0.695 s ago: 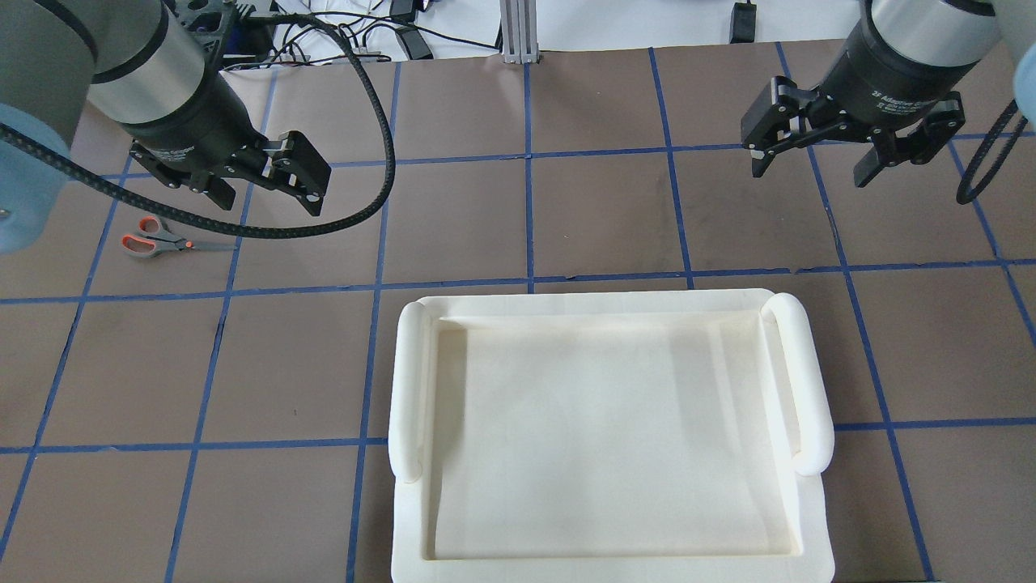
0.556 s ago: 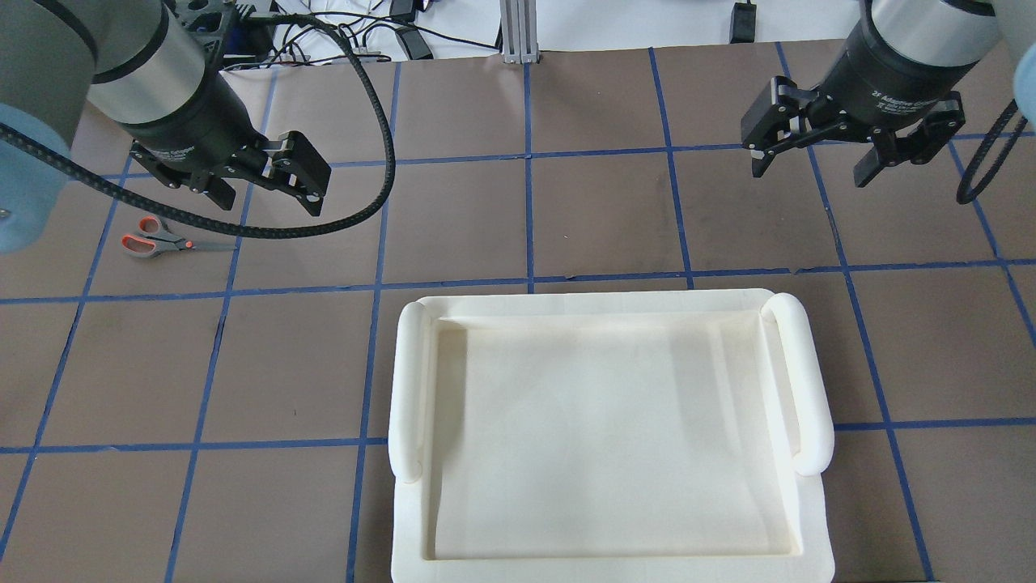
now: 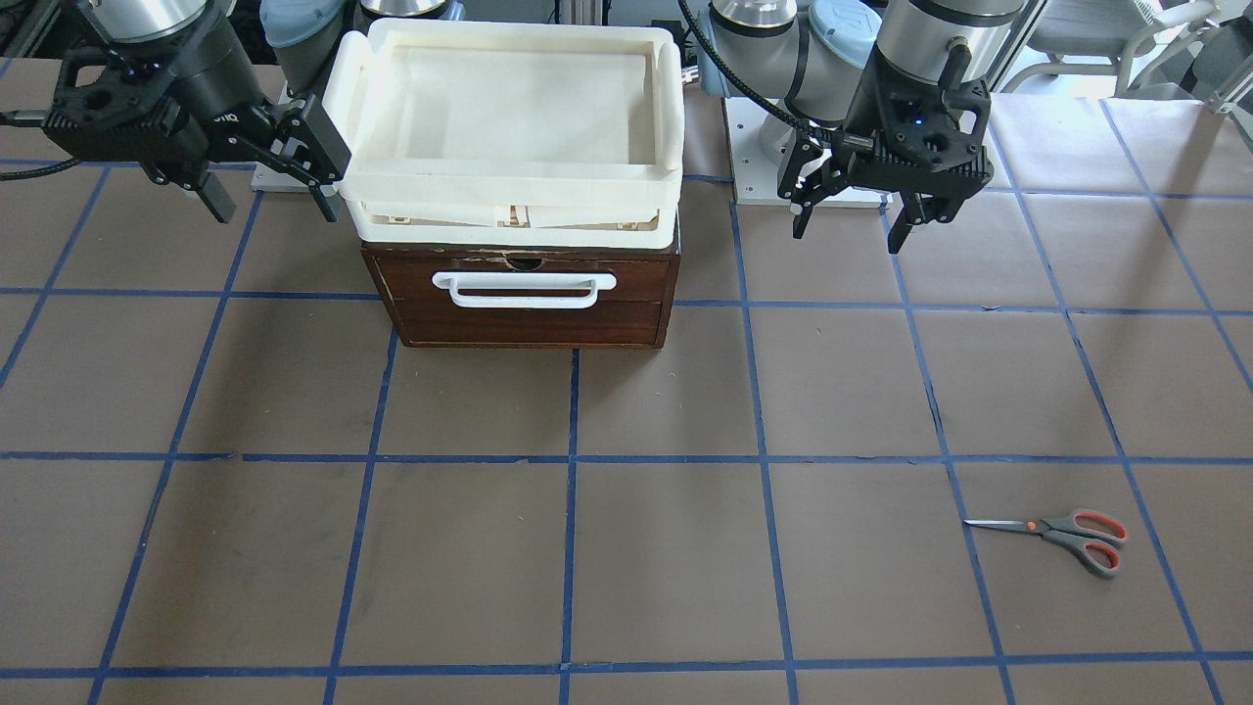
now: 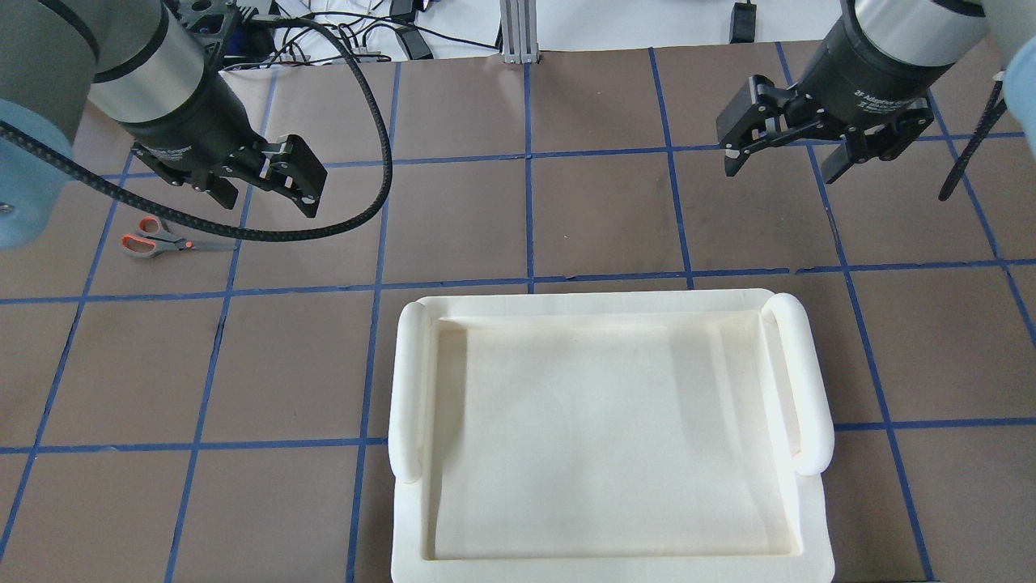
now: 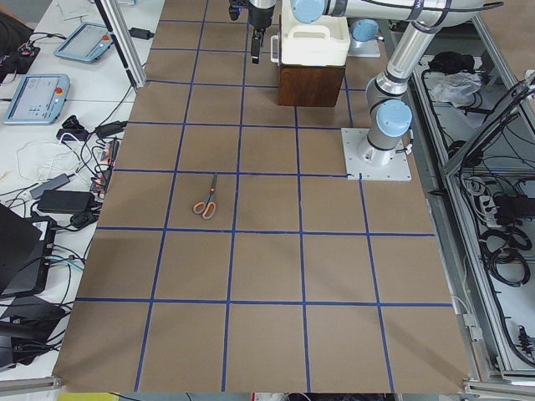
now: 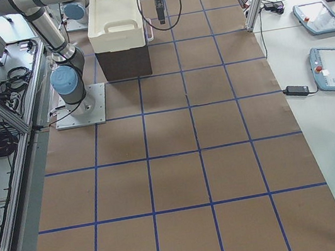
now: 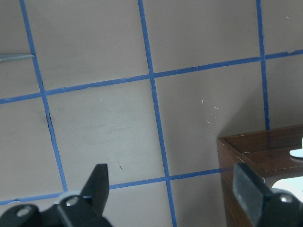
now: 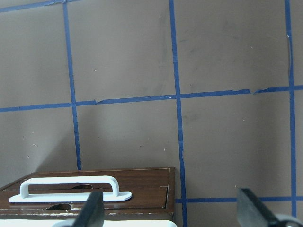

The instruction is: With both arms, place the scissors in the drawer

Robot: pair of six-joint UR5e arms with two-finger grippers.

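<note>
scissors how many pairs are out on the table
1. The scissors lie flat on the table on the robot's left side, apart from the left gripper and well away from the shut drawer, whose inside is hidden.

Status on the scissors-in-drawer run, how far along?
Done: nothing visible. The dark brown wooden drawer with the white bar handle is shut; the small grey-handled scissors lie on the table, apart from it. In hand: nothing; left claw and right claw are open, empty. Left: open drawer, grasp scissors, place.
</note>
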